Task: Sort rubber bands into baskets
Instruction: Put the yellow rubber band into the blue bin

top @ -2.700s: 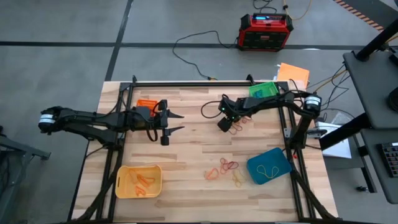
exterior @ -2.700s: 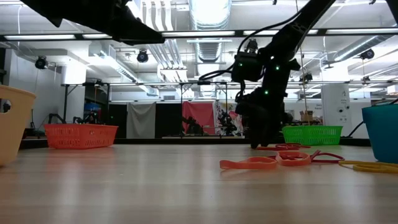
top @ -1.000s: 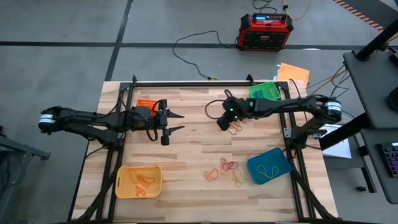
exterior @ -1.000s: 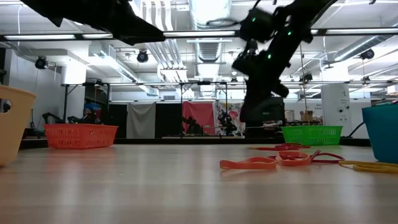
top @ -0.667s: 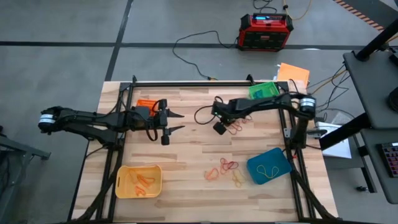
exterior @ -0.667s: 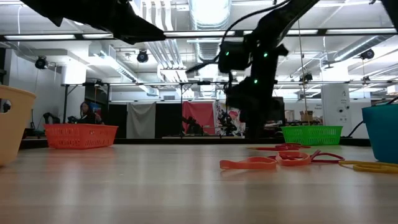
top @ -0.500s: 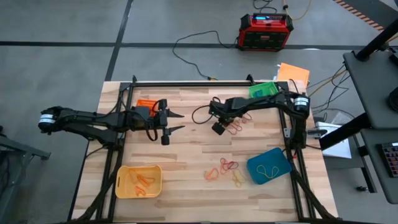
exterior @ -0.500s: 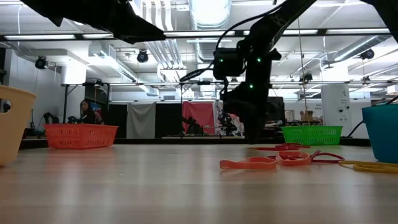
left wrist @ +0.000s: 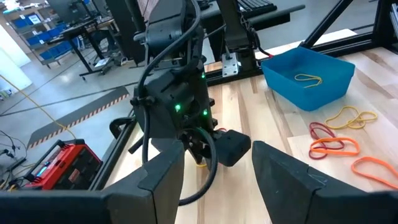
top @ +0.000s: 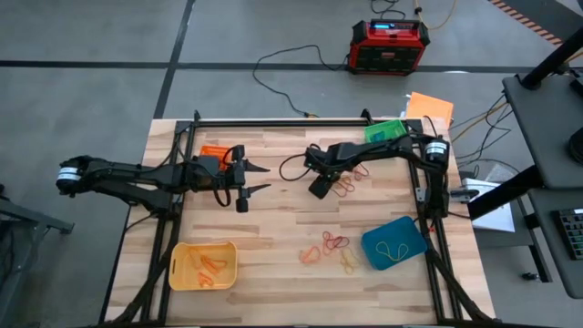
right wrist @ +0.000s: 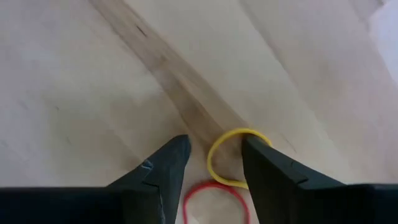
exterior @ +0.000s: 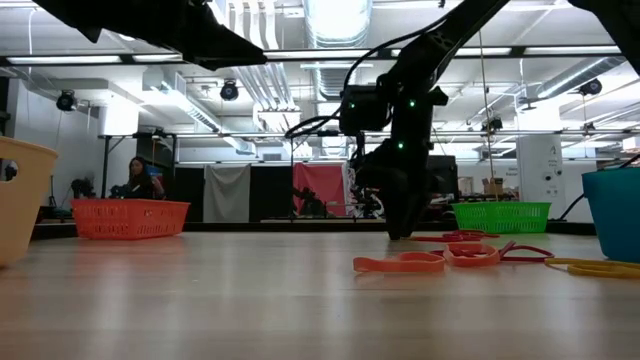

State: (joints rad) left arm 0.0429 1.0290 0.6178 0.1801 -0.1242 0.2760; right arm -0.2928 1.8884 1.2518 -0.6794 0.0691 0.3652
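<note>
My right gripper points down at the table's middle, open, its tips low over the wood. In the right wrist view a yellow rubber band lies flat between and partly behind its fingers, with a red band beside it. They belong to a small cluster of bands. More loose bands lie toward the near edge. My left gripper hovers open at the left, holding nothing. The orange basket, green basket, blue basket and yellow basket stand around the table.
The blue basket holds a yellow band, and the yellow basket holds several orange ones. A red-black box with black cables sits on the floor beyond the far edge. Bare wood lies between the two arms.
My right gripper has come down from above the table toward the wood, drifting toward the table's left edge, and has tipped from slanting to pointing nearly straight down beside the band cluster. The bands on the table have not moved.
</note>
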